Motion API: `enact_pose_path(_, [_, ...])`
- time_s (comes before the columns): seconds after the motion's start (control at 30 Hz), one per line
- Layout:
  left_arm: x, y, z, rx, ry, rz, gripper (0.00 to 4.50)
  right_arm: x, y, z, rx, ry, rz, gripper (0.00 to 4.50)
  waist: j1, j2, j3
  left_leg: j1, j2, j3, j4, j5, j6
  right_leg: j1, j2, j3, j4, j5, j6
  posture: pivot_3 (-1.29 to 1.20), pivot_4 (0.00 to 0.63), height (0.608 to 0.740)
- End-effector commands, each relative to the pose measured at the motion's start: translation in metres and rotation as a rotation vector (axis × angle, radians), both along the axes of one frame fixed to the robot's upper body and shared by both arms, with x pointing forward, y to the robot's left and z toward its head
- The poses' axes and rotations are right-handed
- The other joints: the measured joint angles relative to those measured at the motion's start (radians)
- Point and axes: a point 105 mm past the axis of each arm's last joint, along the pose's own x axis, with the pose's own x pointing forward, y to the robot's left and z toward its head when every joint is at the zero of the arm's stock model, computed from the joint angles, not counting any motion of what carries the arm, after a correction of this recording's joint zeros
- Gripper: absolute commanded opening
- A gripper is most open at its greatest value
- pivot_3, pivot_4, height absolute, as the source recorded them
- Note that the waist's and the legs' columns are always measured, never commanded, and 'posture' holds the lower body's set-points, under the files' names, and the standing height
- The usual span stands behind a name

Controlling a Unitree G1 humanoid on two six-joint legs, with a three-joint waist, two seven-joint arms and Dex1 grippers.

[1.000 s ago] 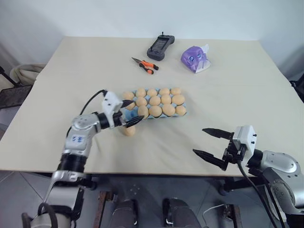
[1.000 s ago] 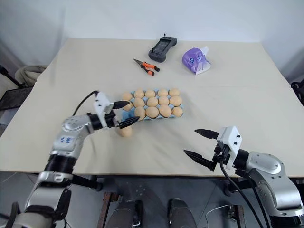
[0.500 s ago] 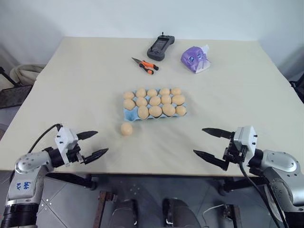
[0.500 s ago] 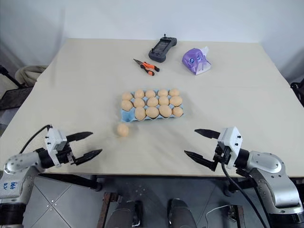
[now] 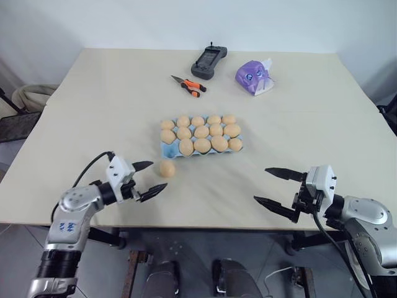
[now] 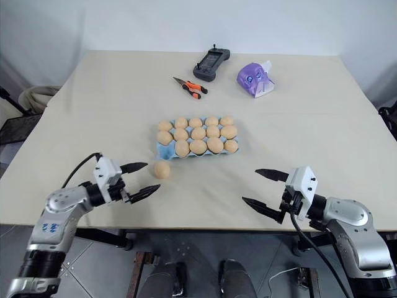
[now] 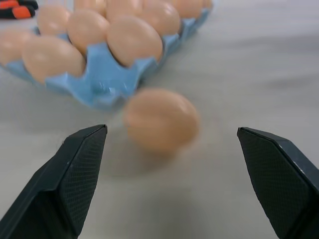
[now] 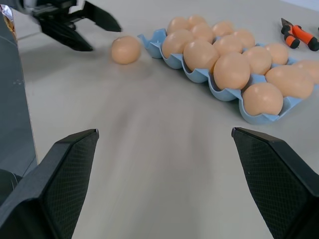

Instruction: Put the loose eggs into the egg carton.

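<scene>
We are holding our left gripper [image 5: 146,180] wide open, low over the bench [image 5: 93,105], just beside one loose egg [image 5: 166,168]. That egg is lying on the bench, close to the near left corner of the blue egg carton [image 5: 169,151]. The carton is holding many eggs. Our right gripper [image 5: 274,188] is also wide open, holding nothing, well apart from the carton.

A robot test lab: bare white walls, a plain beige desk [image 5: 93,112], a handheld controller [image 5: 209,61] at twelve o'clock.
</scene>
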Motion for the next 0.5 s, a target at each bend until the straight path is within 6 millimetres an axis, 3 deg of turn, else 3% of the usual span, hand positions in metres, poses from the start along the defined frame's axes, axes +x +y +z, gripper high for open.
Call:
enact_pose_path(0.03, [0.008,-0.009,-0.008,0.016,0.042,0.026,4.46,-0.004,0.000,0.008,-0.004,-0.041,-0.002,4.50,-0.003,0.000,0.000,0.000,0.000,0.001,0.000,0.000,0.000,0.000,0.000,0.001,0.000,0.000,0.000,0.00,0.150,0.740])
enact_pose_path(0.17, [0.015,-0.025,-0.021,0.008,0.092,0.049,4.46,-0.005,0.001,0.007,0.012,-0.038,-0.016,4.50,-0.002,0.000,0.000,0.000,0.000,0.001,0.000,0.000,0.000,0.000,0.002,0.001,0.001,0.000,0.000,0.00,0.150,0.740])
enact_pose_path(0.2, [0.017,-0.029,-0.023,0.008,0.091,0.060,4.27,-0.004,0.002,0.007,0.017,-0.040,-0.020,4.50,-0.001,0.000,0.000,0.001,0.000,0.001,0.001,0.000,0.000,0.000,0.002,0.001,0.002,0.000,0.001,0.00,0.150,0.740])
enact_pose_path(0.27, [0.020,-0.034,-0.021,-0.020,0.087,0.078,3.86,-0.003,0.003,0.008,0.023,-0.043,-0.025,4.50,0.000,0.000,0.000,0.001,0.000,0.001,0.002,0.001,0.000,0.000,0.002,0.001,0.002,0.000,0.001,0.00,0.150,0.740])
enact_pose_path(0.37, [0.019,-0.036,-0.019,-0.040,0.080,0.086,2.86,-0.002,0.004,0.008,0.028,-0.045,-0.030,4.50,0.000,0.000,0.000,0.001,0.000,0.001,0.002,0.001,0.001,0.001,0.002,0.001,0.003,0.001,0.002,0.00,0.150,0.740])
enact_pose_path(0.5, [0.012,-0.029,-0.019,-0.038,0.081,0.085,1.69,-0.002,0.005,0.006,0.031,-0.038,-0.032,4.50,-0.003,0.000,0.000,0.003,0.000,0.001,0.002,0.002,0.001,0.002,0.002,0.003,0.002,0.001,0.002,0.00,0.150,0.740])
